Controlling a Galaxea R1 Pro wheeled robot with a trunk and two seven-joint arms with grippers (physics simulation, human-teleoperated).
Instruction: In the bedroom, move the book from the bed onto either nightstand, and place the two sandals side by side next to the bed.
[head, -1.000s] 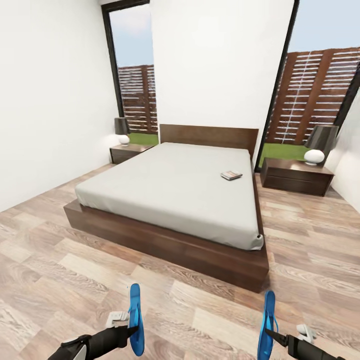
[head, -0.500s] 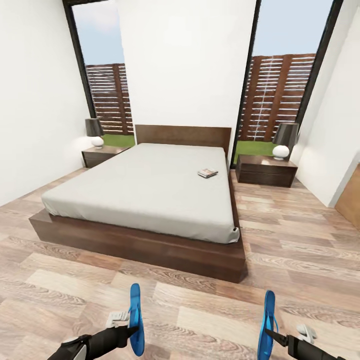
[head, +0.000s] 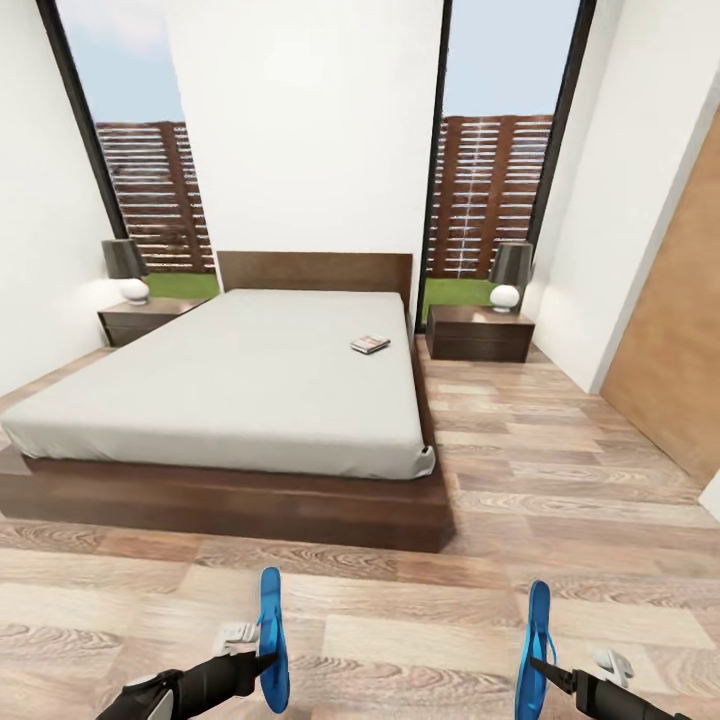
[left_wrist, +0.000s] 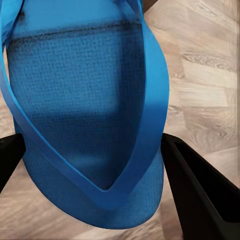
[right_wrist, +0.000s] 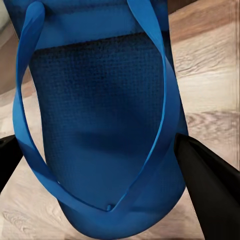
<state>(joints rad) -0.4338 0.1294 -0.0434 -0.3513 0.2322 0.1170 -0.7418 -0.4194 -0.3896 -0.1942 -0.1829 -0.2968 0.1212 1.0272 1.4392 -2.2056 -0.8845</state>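
Each of my grippers holds one bright blue sandal upright on its edge above the floor. My left gripper (head: 262, 657) is shut on the left sandal (head: 271, 636), whose sole and strap loom close in the left wrist view (left_wrist: 85, 115). At the right, my right gripper (head: 535, 668) is shut on the other sandal (head: 535, 645), seen close up in the right wrist view (right_wrist: 100, 125). Ahead stands the bed (head: 230, 385), with the book (head: 370, 344) lying on the mattress near its right edge. A nightstand (head: 480, 332) stands to the bed's right and another nightstand (head: 140, 320) to its left.
Each nightstand carries a lamp, one at the right (head: 508, 274) and one at the left (head: 127, 268). Wood-plank floor (head: 560, 480) stretches between me and the bed and along its right side. A brown door panel (head: 670, 360) lines the right wall.
The whole view has swung to the right, so the bed and nightstands sit further left in the picture and a brown door has come into sight. Both arms keep the sandals as before.
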